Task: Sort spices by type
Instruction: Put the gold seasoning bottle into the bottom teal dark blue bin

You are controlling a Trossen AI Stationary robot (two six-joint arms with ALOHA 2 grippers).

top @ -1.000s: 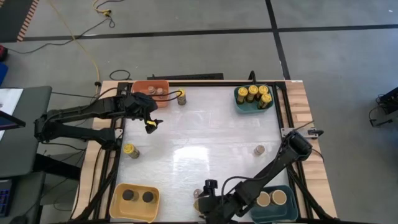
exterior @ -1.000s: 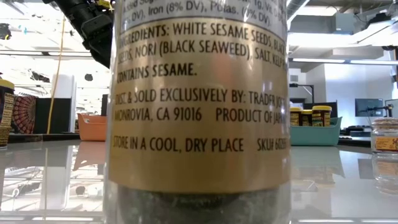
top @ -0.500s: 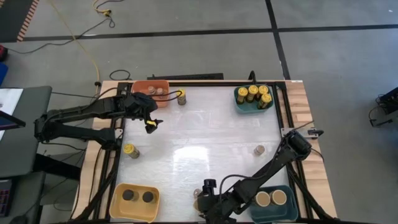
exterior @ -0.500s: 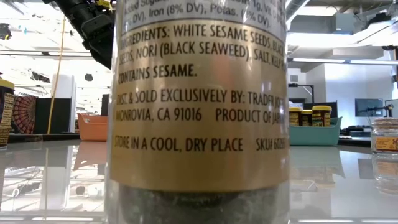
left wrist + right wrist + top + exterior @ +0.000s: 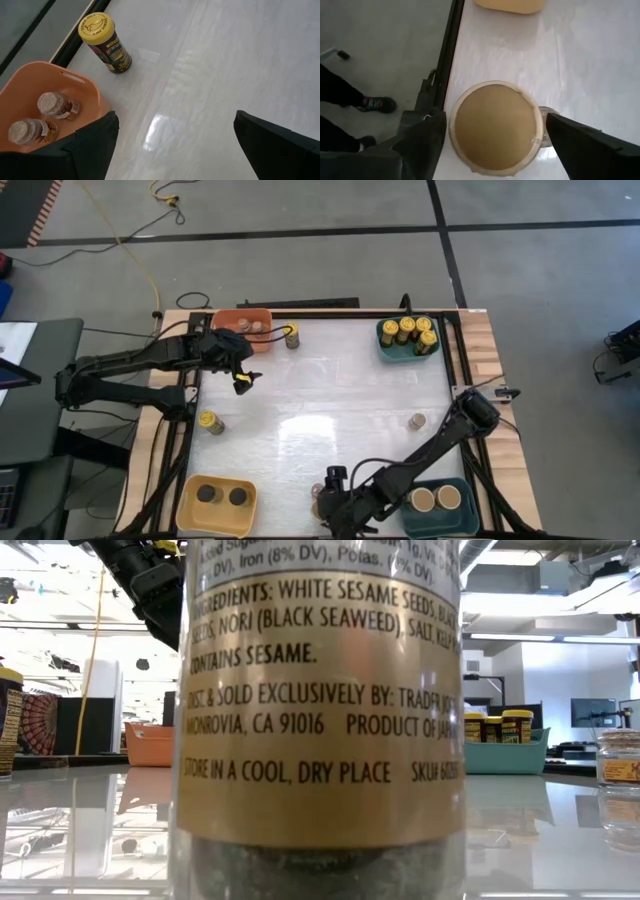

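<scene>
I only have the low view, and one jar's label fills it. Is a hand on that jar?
Observer: Not gripping it. The right hand hovers over the tan-lidded jar, with its fingers open on either side of the lid.
Operator: Where do tan lids go?
Observer: Two more tan-lidded jars sit in the near teal bin, just right of that jar.
Operator: And the left hand?
Observer: The left hand is open and empty, beside the orange bin.
</scene>
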